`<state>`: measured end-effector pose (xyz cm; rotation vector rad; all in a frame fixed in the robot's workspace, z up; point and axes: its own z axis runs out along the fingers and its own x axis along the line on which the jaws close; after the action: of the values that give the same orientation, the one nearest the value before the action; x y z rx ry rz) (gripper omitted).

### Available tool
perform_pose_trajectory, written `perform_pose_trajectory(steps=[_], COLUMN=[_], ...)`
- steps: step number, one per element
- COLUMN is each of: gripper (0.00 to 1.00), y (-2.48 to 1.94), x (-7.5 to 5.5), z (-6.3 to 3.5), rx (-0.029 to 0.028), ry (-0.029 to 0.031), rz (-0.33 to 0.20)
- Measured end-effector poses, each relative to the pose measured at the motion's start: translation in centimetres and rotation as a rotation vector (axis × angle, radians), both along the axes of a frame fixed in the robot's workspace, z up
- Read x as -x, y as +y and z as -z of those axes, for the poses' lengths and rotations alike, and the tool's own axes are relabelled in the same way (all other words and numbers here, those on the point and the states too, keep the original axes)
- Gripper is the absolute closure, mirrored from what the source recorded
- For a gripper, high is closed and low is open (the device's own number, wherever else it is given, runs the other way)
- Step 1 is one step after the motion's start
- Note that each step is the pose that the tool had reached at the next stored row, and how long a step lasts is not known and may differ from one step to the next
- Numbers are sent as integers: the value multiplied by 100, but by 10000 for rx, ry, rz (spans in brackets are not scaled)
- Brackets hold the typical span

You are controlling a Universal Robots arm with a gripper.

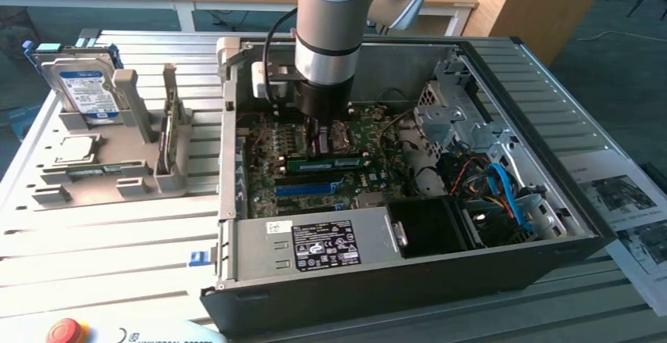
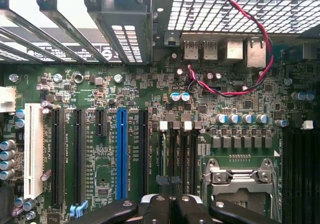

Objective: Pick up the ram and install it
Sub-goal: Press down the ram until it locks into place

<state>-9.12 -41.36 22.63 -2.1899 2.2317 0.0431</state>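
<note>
The tool [image 1: 325,136] is lowered inside the open computer case [image 1: 583,202], directly over the circuit board [image 2: 240,108], with its fingers [image 2: 172,206] clenched together. This posture suits pressing down on a part. The ram [image 1: 336,159] lies just below the tool tip, apparently seated in its slot [image 2: 167,159]. Its long axis runs level across the board, toward the exterior view's right.
</note>
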Motion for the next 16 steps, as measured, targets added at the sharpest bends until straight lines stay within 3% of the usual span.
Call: perform_pose_trajectory(steps=[16], gripper=[89], y=[-2], x=[0], z=[11], rx=[1], ry=[1], rz=[0])
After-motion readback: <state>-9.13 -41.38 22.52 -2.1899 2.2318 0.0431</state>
